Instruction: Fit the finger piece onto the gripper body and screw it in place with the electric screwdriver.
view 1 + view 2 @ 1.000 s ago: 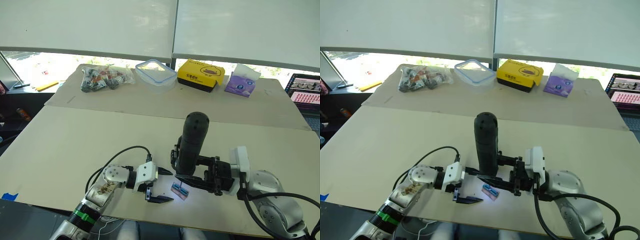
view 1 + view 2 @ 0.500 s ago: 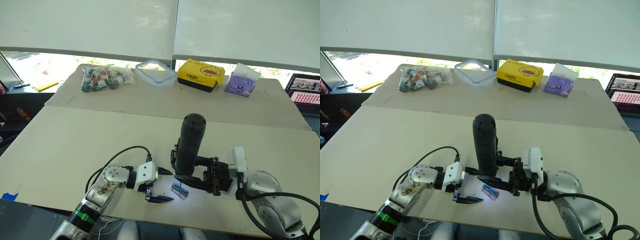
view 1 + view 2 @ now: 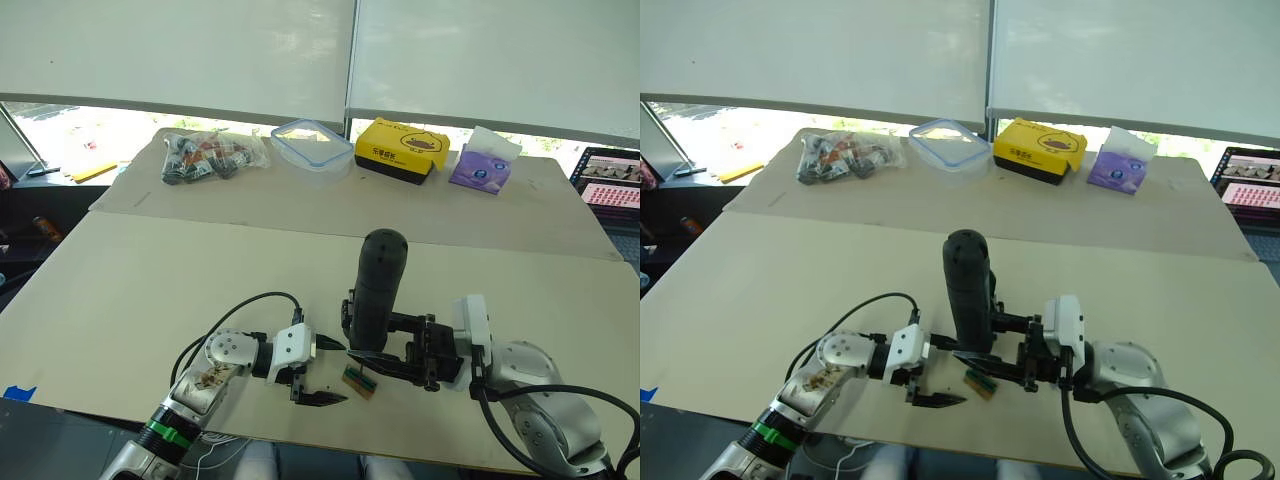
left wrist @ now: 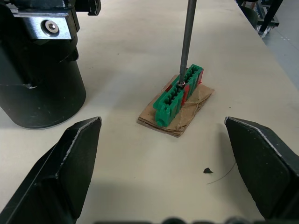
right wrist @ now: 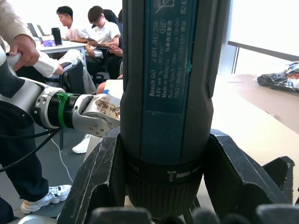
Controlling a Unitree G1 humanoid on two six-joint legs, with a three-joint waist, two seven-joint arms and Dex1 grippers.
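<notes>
The electric screwdriver (image 3: 376,290) stands upright near the table's front edge, with my right gripper (image 3: 365,338) shut around its lower body (image 5: 163,93). Its thin metal bit (image 4: 186,42) comes down onto a small green block (image 4: 180,95) that lies on a scrap of brown card. My left gripper (image 3: 335,372) is just left of that block, open wide, with one finger (image 4: 70,158) on each side and nothing between them. A black rounded bulk (image 4: 37,88) shows beside the block in my left wrist view; I cannot tell what it is. The finger piece and the gripper body are in view.
At the back of the table lie a clear bag of small parts (image 3: 210,155), a clear lidded box (image 3: 312,145), a yellow box (image 3: 400,150) and a purple tissue pack (image 3: 482,165). A laptop (image 3: 610,180) sits at the far right. People sit beyond the table (image 5: 88,32).
The screwdriver has sunk a little and shifted slightly left. The bright lit patch on the block under it has gone out. The left gripper has stayed put.
</notes>
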